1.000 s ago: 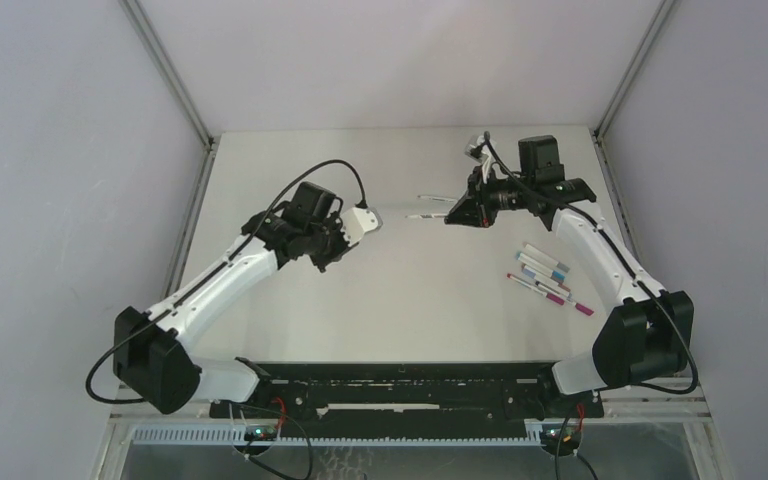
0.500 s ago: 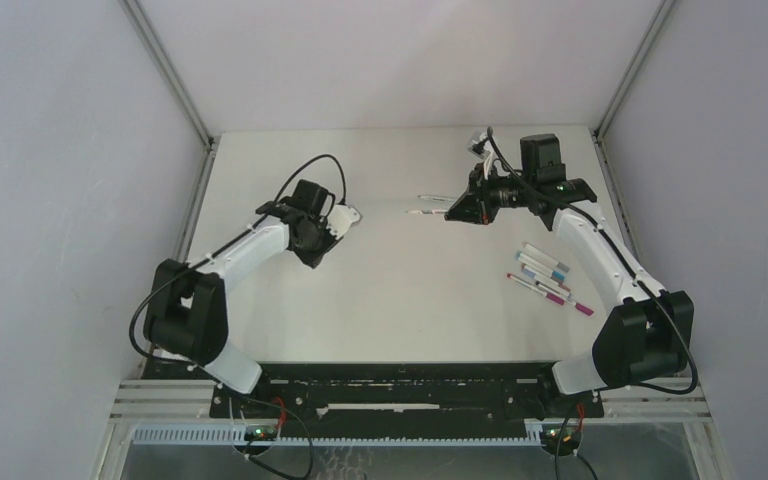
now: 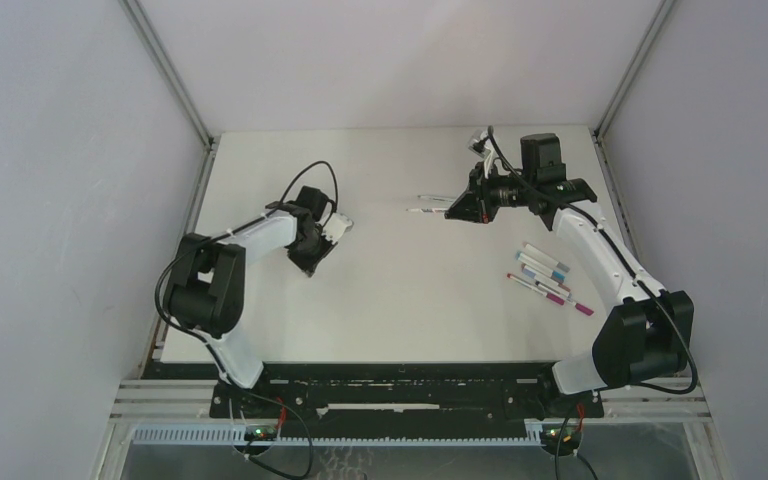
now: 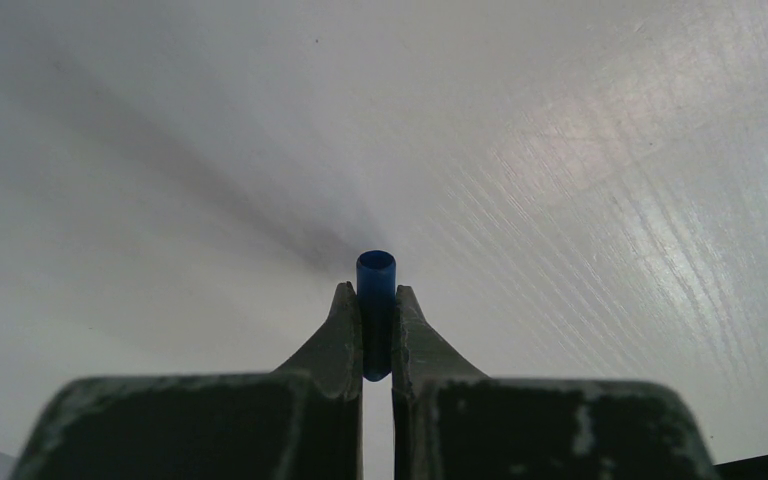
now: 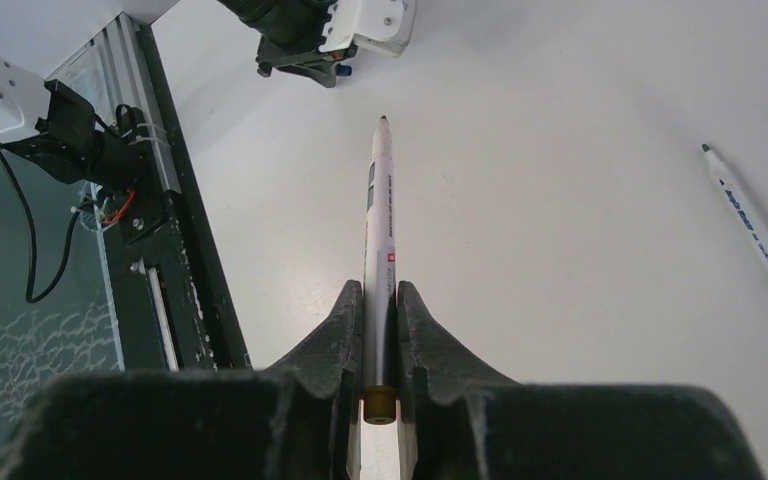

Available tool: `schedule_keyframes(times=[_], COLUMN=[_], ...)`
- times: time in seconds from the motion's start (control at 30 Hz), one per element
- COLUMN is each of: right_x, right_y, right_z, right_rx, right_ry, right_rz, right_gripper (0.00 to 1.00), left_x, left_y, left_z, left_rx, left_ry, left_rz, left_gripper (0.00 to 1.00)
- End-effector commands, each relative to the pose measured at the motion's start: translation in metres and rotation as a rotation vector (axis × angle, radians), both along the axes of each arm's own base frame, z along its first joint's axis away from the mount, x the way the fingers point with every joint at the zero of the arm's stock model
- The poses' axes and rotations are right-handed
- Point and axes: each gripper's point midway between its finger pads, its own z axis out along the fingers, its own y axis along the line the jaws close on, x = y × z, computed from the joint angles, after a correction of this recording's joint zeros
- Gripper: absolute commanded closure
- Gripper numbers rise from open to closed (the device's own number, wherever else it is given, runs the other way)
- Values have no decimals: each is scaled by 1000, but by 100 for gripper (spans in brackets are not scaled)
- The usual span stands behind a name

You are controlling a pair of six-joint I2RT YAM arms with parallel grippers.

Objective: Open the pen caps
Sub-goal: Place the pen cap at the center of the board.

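Note:
My left gripper (image 4: 376, 296) is shut on a stubby blue pen cap (image 4: 376, 290), held just above the white table; its open end sticks out past the fingertips. In the top view this gripper (image 3: 306, 264) sits at the table's left middle. My right gripper (image 5: 381, 295) is shut on a white pen (image 5: 381, 210) with a yellow-brown rear end and a bare dark tip pointing at the left gripper (image 5: 310, 55). In the top view the right gripper (image 3: 457, 212) holds this pen (image 3: 425, 213) just right of the centre.
A loose white pen with green ends (image 3: 432, 197) lies just behind the held pen and shows in the right wrist view (image 5: 748, 215). Several white pens (image 3: 545, 275) lie grouped at the right. The black base rail (image 3: 400, 385) runs along the near edge.
My left arm has drawn back to the left, away from the right gripper, and folded in with the blue cap in its grip. The right arm has stayed almost still with the pen.

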Motion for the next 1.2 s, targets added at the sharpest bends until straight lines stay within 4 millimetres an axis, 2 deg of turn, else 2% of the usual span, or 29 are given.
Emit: schedule_keyframes(times=[0.0, 0.23, 0.6, 0.8, 0.87, 1.0, 1.17], right_x=[6, 8, 9, 10, 12, 18, 30], right_y=[0, 0, 0, 0, 0, -1, -5], right_z=[5, 2, 1, 0, -1, -7, -22], right_rx=[10, 9, 9, 7, 5, 6, 17], right_ry=[-24, -14, -12, -7, -3, 27, 96], right_rz=[-9, -16, -16, -23, -31, -53, -98], right_gripper=[100, 100, 100, 100, 100, 100, 100], left_x=[12, 11, 10, 10, 12, 15, 20], left_y=[0, -1, -1, 0, 0, -2, -1], left_z=[4, 1, 0, 1, 4, 14, 34], left_rx=[-10, -14, -12, -11, -13, -26, -38], left_ry=[-24, -3, 2, 0, -11, -44, -111], left_rz=[44, 45, 47, 50, 53, 52, 56], left_gripper=[94, 87, 69, 65, 64, 55, 48])
